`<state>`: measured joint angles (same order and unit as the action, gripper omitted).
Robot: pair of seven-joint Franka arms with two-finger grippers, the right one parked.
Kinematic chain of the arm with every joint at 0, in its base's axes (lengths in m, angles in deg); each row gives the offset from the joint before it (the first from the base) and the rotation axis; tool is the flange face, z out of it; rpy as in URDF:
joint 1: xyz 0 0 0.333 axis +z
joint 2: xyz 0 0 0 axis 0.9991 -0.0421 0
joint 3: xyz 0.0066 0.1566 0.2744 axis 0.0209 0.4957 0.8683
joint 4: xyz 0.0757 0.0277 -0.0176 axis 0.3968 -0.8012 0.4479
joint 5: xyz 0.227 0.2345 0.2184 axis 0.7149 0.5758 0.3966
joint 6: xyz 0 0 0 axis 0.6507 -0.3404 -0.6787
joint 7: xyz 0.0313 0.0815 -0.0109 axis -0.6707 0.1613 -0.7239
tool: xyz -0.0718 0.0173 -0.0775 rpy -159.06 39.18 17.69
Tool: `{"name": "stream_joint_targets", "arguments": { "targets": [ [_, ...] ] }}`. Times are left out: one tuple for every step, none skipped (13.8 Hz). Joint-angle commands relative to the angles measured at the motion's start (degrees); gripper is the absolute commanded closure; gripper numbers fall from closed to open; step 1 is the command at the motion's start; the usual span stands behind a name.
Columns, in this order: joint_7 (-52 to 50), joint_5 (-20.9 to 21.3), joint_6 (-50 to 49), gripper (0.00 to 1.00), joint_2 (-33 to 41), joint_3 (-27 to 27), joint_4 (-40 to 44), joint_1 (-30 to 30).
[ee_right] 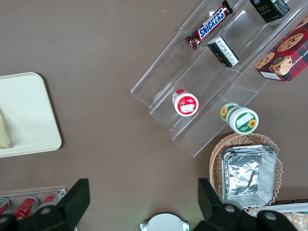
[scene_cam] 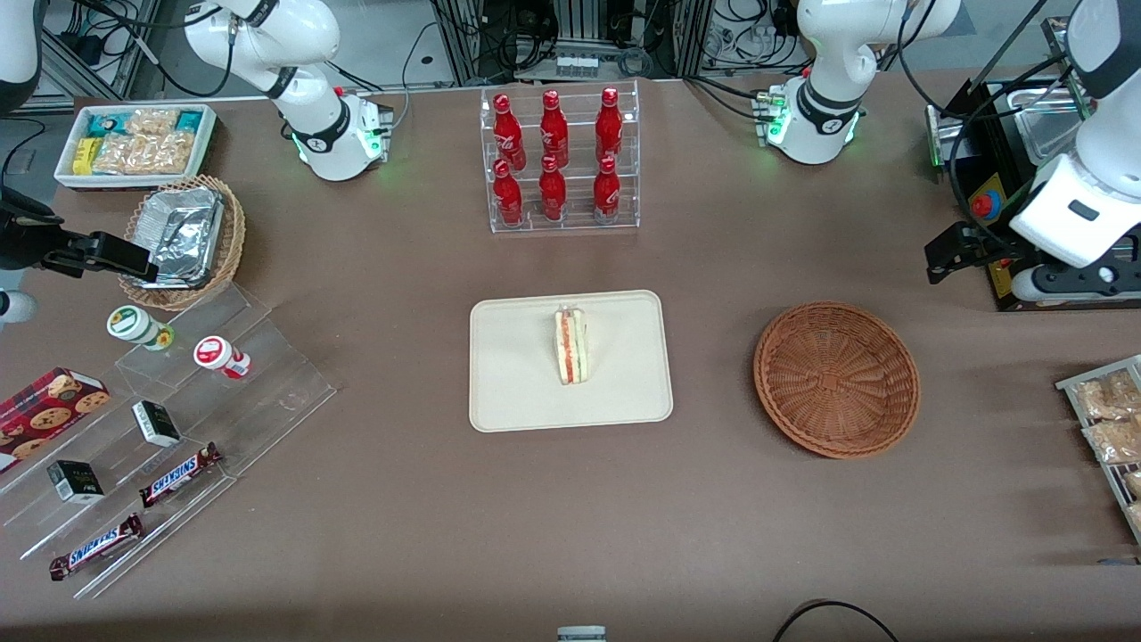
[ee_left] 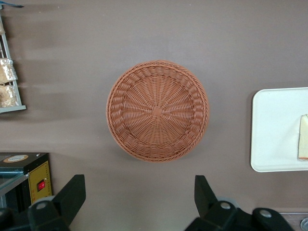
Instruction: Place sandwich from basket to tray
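The sandwich stands on the cream tray at the middle of the table, its red, orange and green edge facing up. The reddish-brown basket beside the tray, toward the working arm's end, is empty. My left gripper is open and empty, raised above the table, farther from the front camera than the basket. In the left wrist view the gripper hangs over bare table next to the basket, with the tray and an edge of the sandwich showing.
A clear rack of red bottles stands farther from the front camera than the tray. A black box with a red button and a rack of packaged snacks lie at the working arm's end. Acrylic steps with candy bars lie at the parked arm's end.
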<state>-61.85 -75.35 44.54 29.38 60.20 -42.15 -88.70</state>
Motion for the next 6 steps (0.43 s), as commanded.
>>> {"name": "stream_joint_targets", "arguments": {
  "targets": [
    [1.2,-0.6,-0.2,0.00,0.3,-0.7,-0.6,1.1],
    [1.1,-0.6,-0.2,0.00,0.2,-0.7,-0.6,1.1],
    [1.0,-0.6,-0.3,0.00,0.3,-0.6,-0.5,1.0],
    [1.0,-0.6,-0.3,0.00,0.4,-0.5,-0.5,1.0],
    [1.4,-0.6,-0.6,0.00,0.5,0.0,-0.5,1.2],
    [1.5,-0.6,-1.6,0.00,0.5,1.6,-0.5,0.9]
  ]
}}
